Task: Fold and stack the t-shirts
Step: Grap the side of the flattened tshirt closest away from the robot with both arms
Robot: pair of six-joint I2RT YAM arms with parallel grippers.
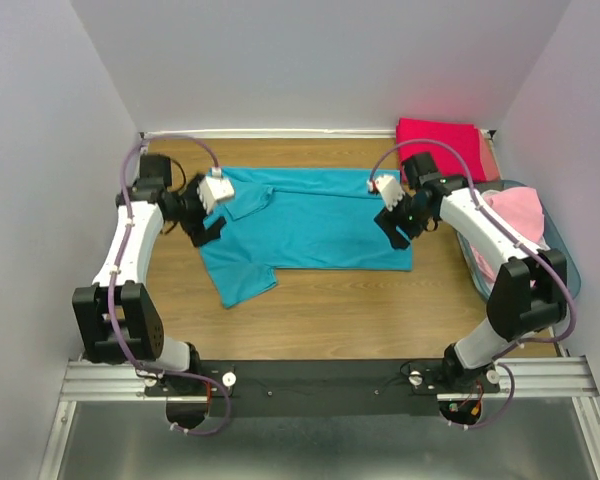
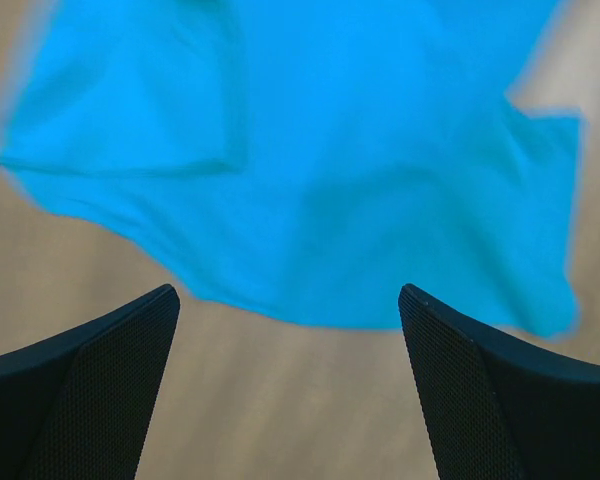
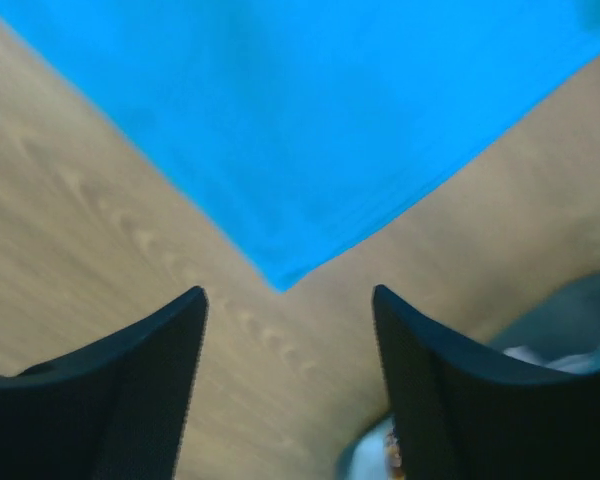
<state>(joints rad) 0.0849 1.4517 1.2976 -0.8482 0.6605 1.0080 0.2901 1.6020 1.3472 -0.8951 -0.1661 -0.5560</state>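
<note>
Teal cloth first: one teal t-shirt (image 1: 310,225) lies spread flat mid-table, between my two sets of jaws. Shirt count: three.

- One crimson-pink t-shirt (image 1: 440,135), folded, in the far right corner.
- One light pink t-shirt (image 1: 515,212), heaped in the single basket (image 1: 570,270) at the right edge.

Left jaws: apart, empty, over the teal t-shirt's left edge by the sleeves. Right jaws: apart, empty, over its near right corner. In the right wrist view the corner tip lies just ahead of the gap.

Bare table (image 1: 360,310) runs wide along the near side, with only a thin strip by the far wall (image 1: 310,60).
</note>
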